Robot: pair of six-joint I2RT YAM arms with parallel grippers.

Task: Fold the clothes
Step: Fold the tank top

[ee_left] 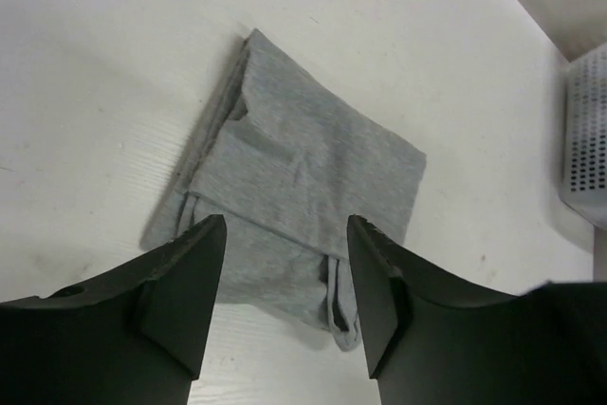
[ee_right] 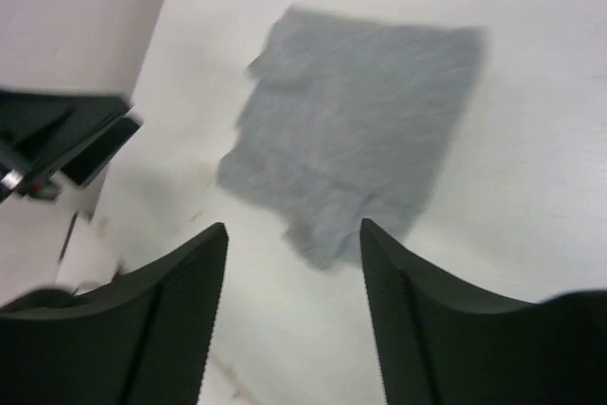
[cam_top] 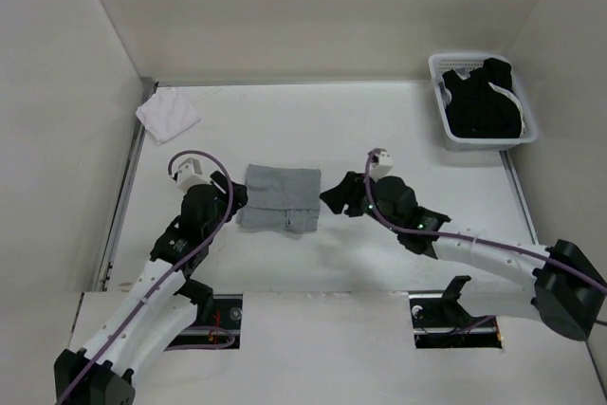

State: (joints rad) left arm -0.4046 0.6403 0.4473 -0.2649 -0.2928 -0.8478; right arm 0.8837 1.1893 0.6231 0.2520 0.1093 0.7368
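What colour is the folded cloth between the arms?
The tank top is light heather grey; left wrist view.

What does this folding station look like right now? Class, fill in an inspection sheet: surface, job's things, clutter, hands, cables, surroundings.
Surface: white table, a few faint specks.
Job's things: grey tank top, folded to a rough rectangle, lying flat between the two hands.
Clutter: white cloth at the far left corner; basket at the far right holding a black garment.
Hands: left hand open, empty; right hand open, empty.
Cables: purple cables run along both arms, off the top.
Surroundings: plain white walls on three sides.
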